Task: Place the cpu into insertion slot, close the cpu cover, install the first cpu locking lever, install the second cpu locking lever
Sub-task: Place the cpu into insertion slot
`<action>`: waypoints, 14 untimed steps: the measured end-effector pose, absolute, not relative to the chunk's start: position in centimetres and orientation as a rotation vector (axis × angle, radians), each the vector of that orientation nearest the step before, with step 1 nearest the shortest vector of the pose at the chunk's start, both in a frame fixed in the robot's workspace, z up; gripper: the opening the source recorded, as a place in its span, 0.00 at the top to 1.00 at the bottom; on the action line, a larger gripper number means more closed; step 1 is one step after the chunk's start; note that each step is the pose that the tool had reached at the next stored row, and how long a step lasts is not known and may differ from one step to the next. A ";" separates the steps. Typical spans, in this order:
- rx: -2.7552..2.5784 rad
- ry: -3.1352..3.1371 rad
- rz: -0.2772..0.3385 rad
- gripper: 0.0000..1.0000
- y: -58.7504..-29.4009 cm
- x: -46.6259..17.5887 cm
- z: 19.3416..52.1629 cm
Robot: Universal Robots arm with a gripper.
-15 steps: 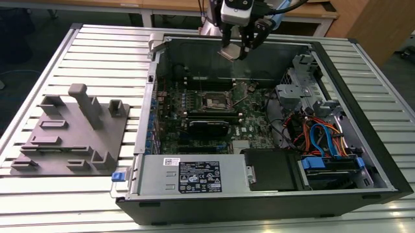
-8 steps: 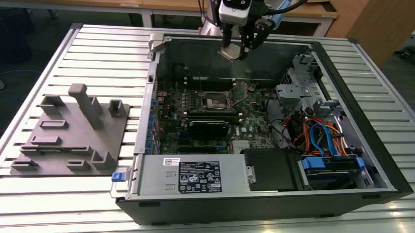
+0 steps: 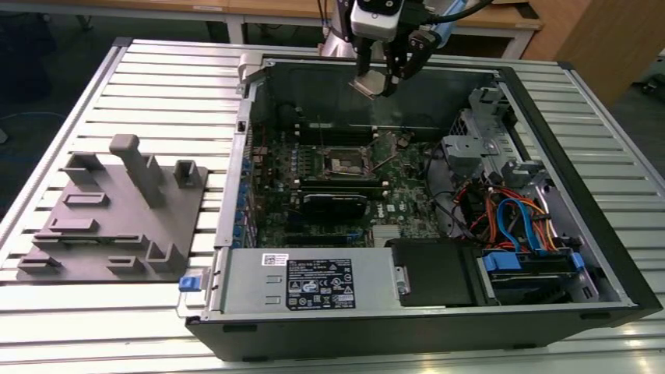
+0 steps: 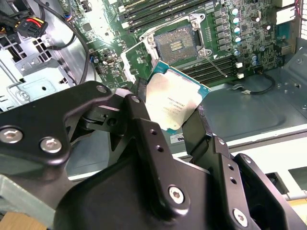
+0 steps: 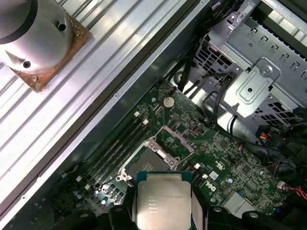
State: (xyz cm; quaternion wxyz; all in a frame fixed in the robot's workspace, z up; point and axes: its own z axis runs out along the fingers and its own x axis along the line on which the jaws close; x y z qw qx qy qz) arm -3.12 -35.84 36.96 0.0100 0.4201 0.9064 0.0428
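**Gripper and load.** The gripper (image 3: 381, 82) is clamped on the cpu (image 3: 371, 84), one finger on each of two opposite edges. In the second wrist view, the fingers (image 4: 140, 125) leave the metal top face and the other two edges of the cpu (image 4: 176, 98) exposed. The chip hangs tilted, not level with the board.

**Position.** In the exterior view, the cpu is in the air above the far edge of the open computer case (image 3: 594, 199), close to the far wall and well above the board. It touches nothing but the fingers.

**Target.** The insertion slot (image 3: 340, 161) lies in the far half of the green board and is uncovered, with its dark centre showing in the second wrist view (image 4: 175, 42). In the first wrist view, the cpu (image 5: 163, 201) is just beside the slot (image 5: 149, 163). The cpu cover (image 5: 179, 138) appears swung open along one edge of the slot. A thin lever (image 4: 214, 65) lies slanted beside another edge.

**Clearance.** Memory slots (image 4: 144, 14) run along two sides of the slot. The drive cage (image 3: 476, 148) borders the board on the exterior view's right. The space directly above the slot is free.

**Surroundings.** The case rests on a slatted table (image 3: 156, 86). A grey fixture plate (image 3: 114, 226) lies near the table's edge on the exterior view's left, apart from the case.
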 end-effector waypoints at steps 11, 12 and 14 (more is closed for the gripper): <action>1.426 2.769 0.131 0.46 -35.8 -3.1 37.0; 1.427 2.769 0.131 0.46 -35.8 -3.1 37.0; 1.427 2.769 0.131 0.46 -35.8 -3.1 36.9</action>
